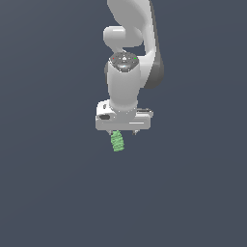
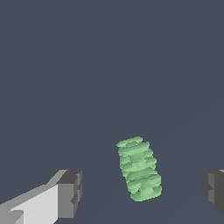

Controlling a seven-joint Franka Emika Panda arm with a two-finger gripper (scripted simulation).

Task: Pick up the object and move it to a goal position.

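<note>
The object (image 1: 117,141) is a small light-green ridged cylinder lying on the dark surface just below the white hand of the arm in the exterior view. In the wrist view the object (image 2: 139,169) lies between the two grey fingertips, about midway, and touches neither. My gripper (image 2: 142,190) is open, with one fingertip (image 2: 70,193) and the other fingertip (image 2: 213,187) wide apart. In the exterior view the gripper (image 1: 124,131) sits right above the object, its short fingers mostly hidden under the hand.
The white arm (image 1: 126,82) rises above the hand toward the top of the exterior view. Around it there is only the flat dark grey-blue surface (image 1: 58,193).
</note>
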